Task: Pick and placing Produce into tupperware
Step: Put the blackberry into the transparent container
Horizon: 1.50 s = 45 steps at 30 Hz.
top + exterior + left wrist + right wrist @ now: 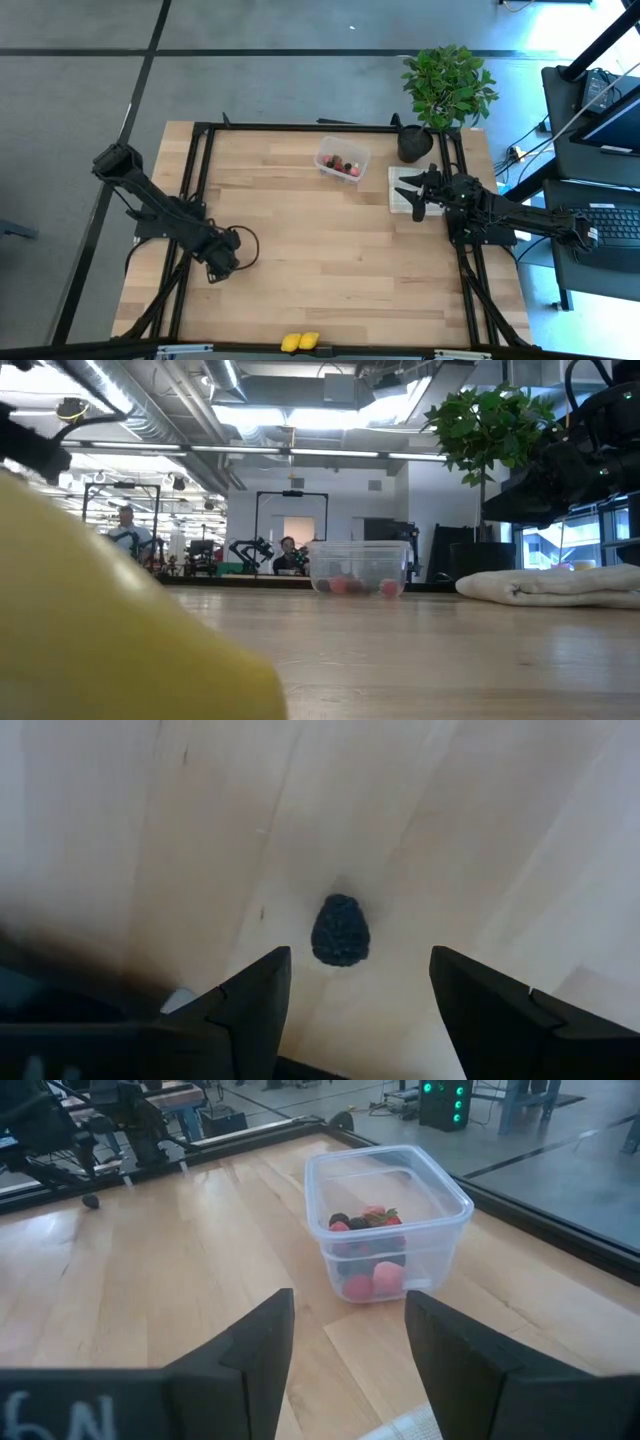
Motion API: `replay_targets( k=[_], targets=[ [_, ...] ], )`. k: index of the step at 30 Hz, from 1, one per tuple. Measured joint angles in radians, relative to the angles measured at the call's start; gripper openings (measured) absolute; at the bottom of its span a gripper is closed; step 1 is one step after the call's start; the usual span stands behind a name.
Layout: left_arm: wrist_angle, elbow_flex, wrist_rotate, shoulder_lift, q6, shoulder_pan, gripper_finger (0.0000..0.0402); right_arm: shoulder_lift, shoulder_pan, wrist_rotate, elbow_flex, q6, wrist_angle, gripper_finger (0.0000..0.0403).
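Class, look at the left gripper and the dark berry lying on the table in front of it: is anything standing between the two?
Nothing visible. The left gripper hangs open over bare wood, and the dark berry lies just ahead of the gap between its fingers, with only the table around it.
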Motion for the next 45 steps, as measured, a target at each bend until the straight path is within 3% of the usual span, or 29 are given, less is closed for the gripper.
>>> replay_targets(
  k=[18,37,45],
  targets=[
    [0.155,-0.154,-0.002,-0.003,-0.051,-0.013,0.0224,0.000,0.000,0.002,0.000,-0.025,-0.001,0.0195],
    [0.172,-0.157,-0.008,0.000,-0.035,-0.012,0.0107,0.000,0.000,0.001,0.000,-0.026,-0.002,0.0195],
    [0.175,-0.151,0.016,0.001,-0.034,0.007,0.0086,0.000,0.000,0.001,0.000,-0.026,-0.002,0.0195]
  ],
)
